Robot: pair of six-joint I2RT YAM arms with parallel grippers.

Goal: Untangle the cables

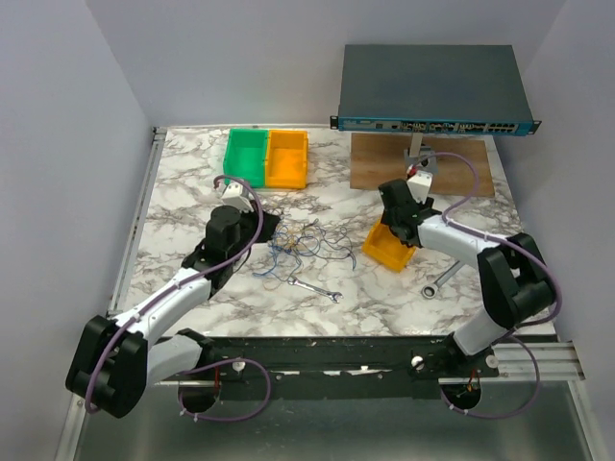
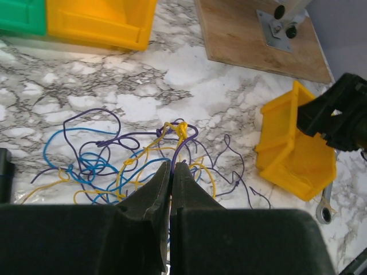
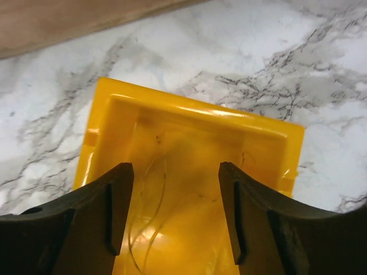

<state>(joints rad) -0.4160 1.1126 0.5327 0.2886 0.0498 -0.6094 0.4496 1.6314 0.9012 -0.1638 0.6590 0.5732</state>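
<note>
Marble counter (image 1: 183,192) under plain pale walls. From above, the cables (image 1: 303,245) lie in a loose snarl mid-counter, near a small wrench (image 1: 317,288). The left hand (image 1: 258,229) sits at the snarl's left edge, and the right hand (image 1: 402,223) hangs over the tipped yellow bin (image 1: 384,252), well right of the cables.

On the left wrist, the fingers are closed. A purple strand runs right up to the tips, though I can't tell if it is pinched. Blue, yellow and purple loops meet at a knot (image 2: 180,130) just beyond.

On the right wrist, the hand is open over the bin's hollow with nothing between its fingers.

My call: that free hand should cross to the knot and take one colour only. The left should anchor, then both draw apart slowly and low, so the loops slide rather than cinch.
</note>
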